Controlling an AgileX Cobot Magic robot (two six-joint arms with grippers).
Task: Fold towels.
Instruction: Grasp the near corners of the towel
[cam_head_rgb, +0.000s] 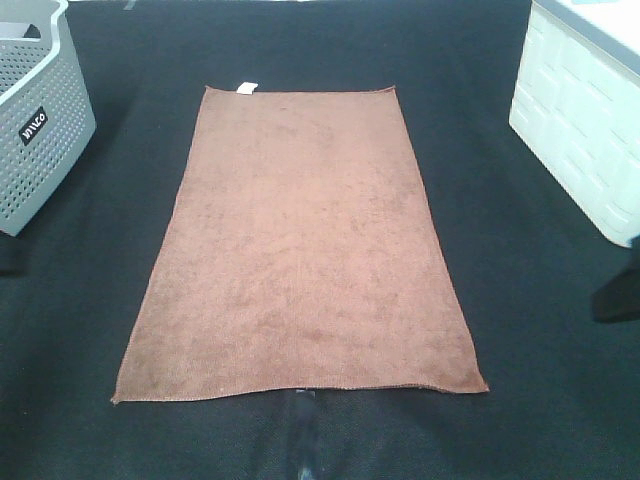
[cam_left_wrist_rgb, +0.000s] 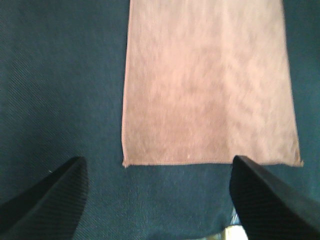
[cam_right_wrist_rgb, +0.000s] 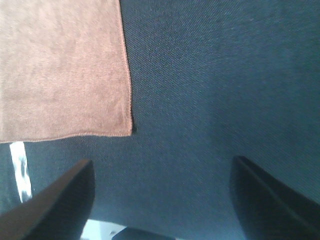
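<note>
Reddish-brown rectangular terry-cloth towel lies unfolded; left gripper and right gripper hang spread, empty; pinching its near corners likely follows.

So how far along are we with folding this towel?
Nothing is folded yet: the towel lies flat and fully spread on the black table, with its tag at the far edge. Nothing is in hand: the left claw and the right claw are both open, hovering off its near edge. Every fold is left.
</note>
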